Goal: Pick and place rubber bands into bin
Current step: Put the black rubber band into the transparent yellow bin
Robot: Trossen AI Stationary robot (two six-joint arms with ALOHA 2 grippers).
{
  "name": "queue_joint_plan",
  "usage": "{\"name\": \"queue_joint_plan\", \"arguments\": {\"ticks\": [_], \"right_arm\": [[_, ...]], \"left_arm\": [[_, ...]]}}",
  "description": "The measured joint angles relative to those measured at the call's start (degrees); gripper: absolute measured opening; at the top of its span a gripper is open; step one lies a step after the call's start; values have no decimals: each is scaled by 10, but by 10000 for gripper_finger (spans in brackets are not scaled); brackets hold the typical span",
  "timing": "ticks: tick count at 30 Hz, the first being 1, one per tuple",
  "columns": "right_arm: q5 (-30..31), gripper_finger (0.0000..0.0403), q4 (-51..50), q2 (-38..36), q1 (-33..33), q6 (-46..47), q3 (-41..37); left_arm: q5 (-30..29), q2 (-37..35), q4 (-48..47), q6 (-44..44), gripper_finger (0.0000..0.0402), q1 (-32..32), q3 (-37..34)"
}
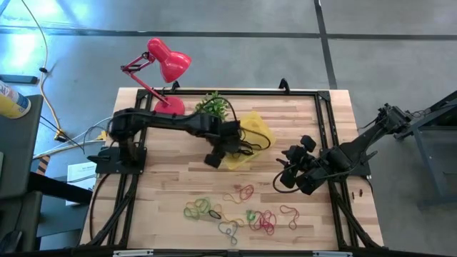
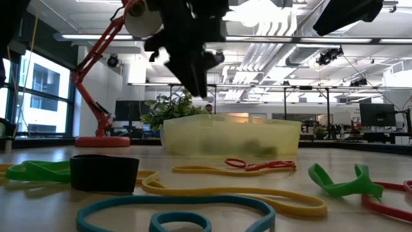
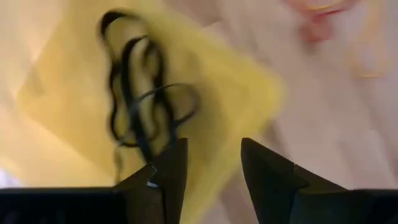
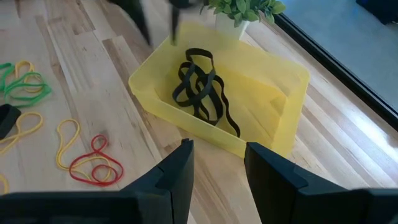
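The left gripper (image 1: 227,151) is hovering over the bin's (image 1: 261,129) near-left edge, its two dark, wedge-shaped fingers (image 3: 168,171) parted with nothing between them. In the low view it is hanging clear above the bin's rim. The bin is a shallow rectangular tray of translucent yellow plastic, sitting at an angle near the table's (image 1: 168,187) far middle. Several large black bands (image 4: 200,87) are lying tangled on its floor.

The right gripper (image 1: 291,173) is waiting to the right of the bin, well apart from it, its fingers (image 4: 176,175) also parted and empty. Bare pale wood is lying between the two grippers.

Thin, floppy loose bands (image 1: 239,211) in red, green, orange and yellow are lying scattered along the table's near edge, well apart from the bin, with open wood in between.

Just behind the bin, a small green plant (image 1: 213,104) is standing, and a red desk lamp (image 1: 163,63) is leaning at the far-left edge. A dark frame (image 1: 331,135) is running around the table's sides.
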Motion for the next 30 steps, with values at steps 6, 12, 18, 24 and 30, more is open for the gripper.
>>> {"name": "queue_joint_plan", "arguments": {"ticks": [6, 12, 18, 24, 30], "right_arm": [[-1, 134, 0, 0, 0, -4, 0], [0, 134, 0, 0, 0, -38, 0], [0, 134, -5, 0, 0, -77, 0], [-28, 134, -18, 0, 0, -100, 0], [-63, 134, -29, -1, 1, -93, 0]], "left_arm": [[6, -38, -22, -29, 121, -83, 0], [-1, -35, -15, -123, 112, -174, 1], [-41, -10, 26, -160, 111, -254, 1], [-41, 13, 41, -200, 111, -306, -2], [-40, 47, 94, -240, 111, -340, 2]]}}
